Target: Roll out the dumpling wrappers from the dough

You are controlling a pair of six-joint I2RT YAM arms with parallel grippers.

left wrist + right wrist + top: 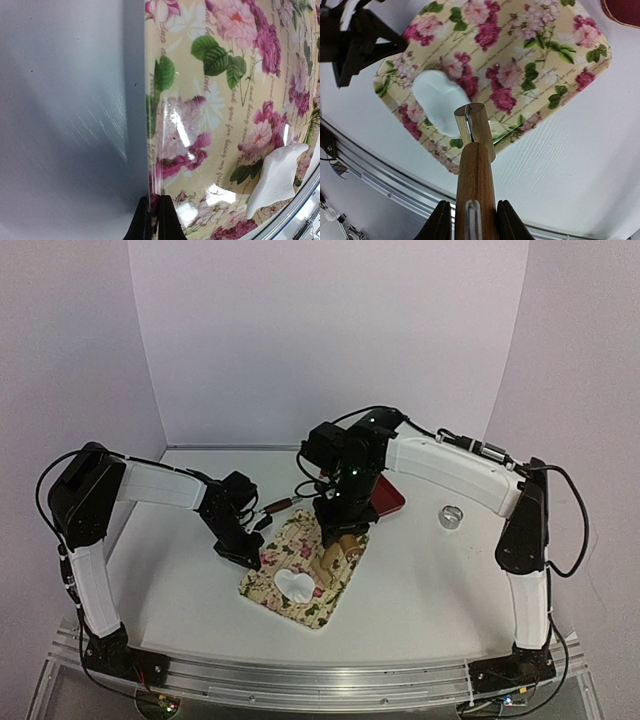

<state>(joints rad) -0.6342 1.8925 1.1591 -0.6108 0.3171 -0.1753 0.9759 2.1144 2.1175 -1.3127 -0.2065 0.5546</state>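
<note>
On near end of cream rose-patterned plastic mat point(285, 540): flat white dough piece point(296, 585), outline irregular, not round. At mat's left edge, left hand point(155, 220) closed tight, pinching it. Farther in, right hand point(472, 222) part-closed round brown wooden rolling pin point(476, 170), one finger on each side. Pin tip over mat just beside dough; contact unclear. Beyond mat, dark red tray point(392, 498), mostly hidden by right arm. Off to right, shiny metal ring point(452, 515) on white bench point(420, 600), well apart from mat.

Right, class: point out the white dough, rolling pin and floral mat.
white dough point(437, 97): right wrist view, middle of the flattened piece.
rolling pin point(476, 175): right wrist view, wooden barrel.
floral mat point(545, 60): right wrist view, bare patterned part.
</note>
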